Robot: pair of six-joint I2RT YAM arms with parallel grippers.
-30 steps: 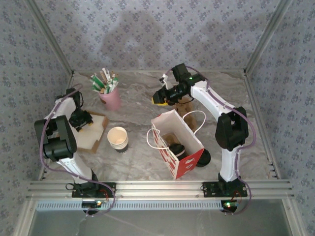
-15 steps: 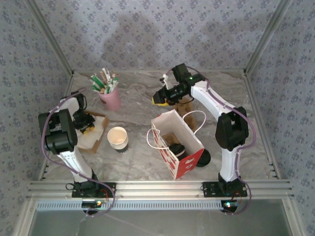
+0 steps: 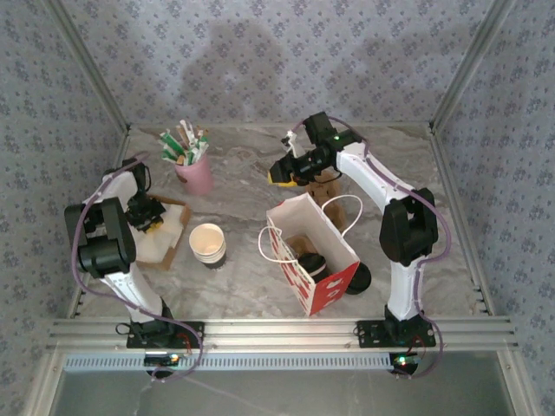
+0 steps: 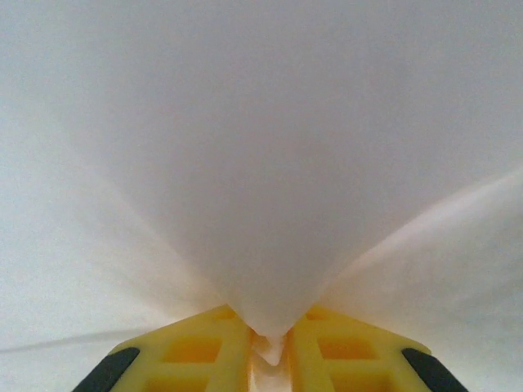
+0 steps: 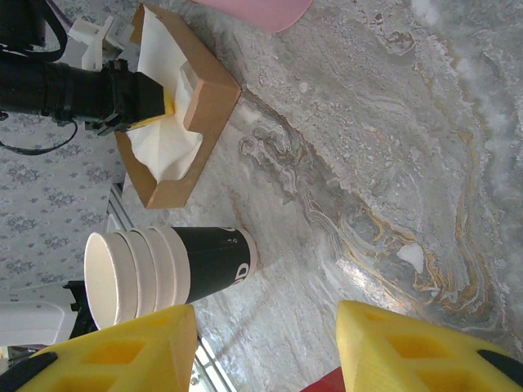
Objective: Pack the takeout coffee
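Coffee in the bag, left claw pinching a napkin, right claw hanging open.
The coffee cup (image 3: 312,263), black lid up, stands inside the open red-and-white paper bag (image 3: 328,293) on the marbled table (image 3: 234,286). To the left of the bag is a stack of paper cups (image 3: 208,244), and beyond that a shallow cardboard tray (image 3: 178,232) lined with white napkins (image 4: 261,163). The left claw (image 3: 149,217) is down in the tray, its yellow fingers (image 4: 204,351) drawn almost together with a fold of napkin nipped between them. Farther back stands a pink cup (image 3: 195,176) stuffed with sachets. The right claw (image 3: 282,176) hovers above the table behind the bag, its fingers (image 5: 122,347) well apart with nothing between them.
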